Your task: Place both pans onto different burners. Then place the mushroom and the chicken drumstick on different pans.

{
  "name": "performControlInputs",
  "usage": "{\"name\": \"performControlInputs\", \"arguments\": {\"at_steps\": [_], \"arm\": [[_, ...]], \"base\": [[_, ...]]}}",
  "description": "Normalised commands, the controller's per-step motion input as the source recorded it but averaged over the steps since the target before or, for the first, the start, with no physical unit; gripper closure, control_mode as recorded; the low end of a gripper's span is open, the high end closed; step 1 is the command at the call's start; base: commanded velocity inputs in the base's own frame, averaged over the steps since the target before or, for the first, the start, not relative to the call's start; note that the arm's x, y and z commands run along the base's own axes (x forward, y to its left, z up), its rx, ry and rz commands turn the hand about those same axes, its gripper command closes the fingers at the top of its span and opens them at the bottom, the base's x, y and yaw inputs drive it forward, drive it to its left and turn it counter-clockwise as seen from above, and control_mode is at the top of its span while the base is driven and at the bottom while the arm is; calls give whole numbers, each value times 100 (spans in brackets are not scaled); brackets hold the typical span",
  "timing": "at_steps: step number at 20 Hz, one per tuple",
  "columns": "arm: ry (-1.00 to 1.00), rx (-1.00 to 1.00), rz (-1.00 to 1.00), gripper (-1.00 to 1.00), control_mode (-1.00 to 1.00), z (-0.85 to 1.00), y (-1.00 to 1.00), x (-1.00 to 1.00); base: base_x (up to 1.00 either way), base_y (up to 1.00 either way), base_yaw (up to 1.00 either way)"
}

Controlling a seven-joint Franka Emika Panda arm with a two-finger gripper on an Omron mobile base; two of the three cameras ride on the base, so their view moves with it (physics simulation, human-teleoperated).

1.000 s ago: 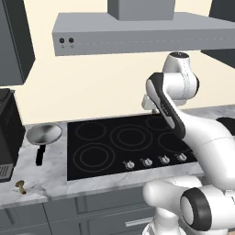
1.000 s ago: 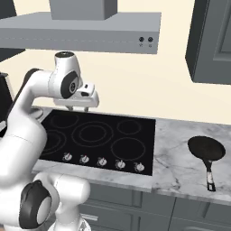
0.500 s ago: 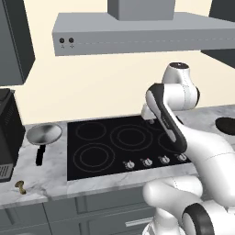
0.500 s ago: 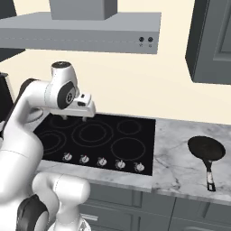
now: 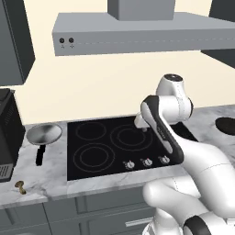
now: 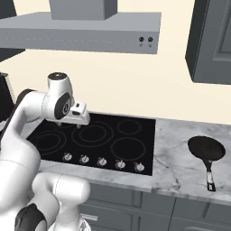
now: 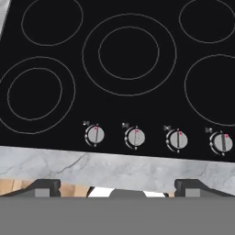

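Note:
The silver pan [image 5: 43,134] rests on the marble counter left of the black cooktop [image 5: 92,140], its black handle pointing toward the front. A dark pan [image 6: 206,148] lies on the counter right of the cooktop [image 6: 135,151]; its edge [image 5: 227,125] shows at the far right. The tiny tan mushroom [image 5: 19,186] sits near the counter's front left edge. My gripper [image 5: 140,123] [image 6: 81,122] hovers open over the rear middle burner [image 7: 129,54], with nothing between its fingertips [image 7: 43,186]. The chicken drumstick is out of view.
A row of silver knobs [image 7: 135,137] runs along the cooktop's front edge. A grey range hood [image 5: 137,36] hangs overhead. A dark appliance [image 5: 7,133] stands at the far left of the counter [image 6: 176,171]. Dark cabinets [image 6: 212,40] hang at the upper right.
The hand has dropped lower, still well above the cooktop, and drifted slightly left. Pans and mushroom have not moved.

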Motion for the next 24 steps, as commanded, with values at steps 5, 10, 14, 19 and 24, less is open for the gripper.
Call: {"name": "performControlInputs", "arguments": {"at_steps": [5,10,14,19,24], "arm": [[0,0,0,-100,-100,-13,42,0],[0,0,0,-100,-100,-19,46,1],[0,0,0,-100,-100,-21,47,0],[0,0,0,-100,-100,-15,47,4],[0,1,0,-100,-100,-11,36,7]], "base": [[0,0,0],[0,0,0],[0,0,0],[0,0,0],[0,0,0]]}}
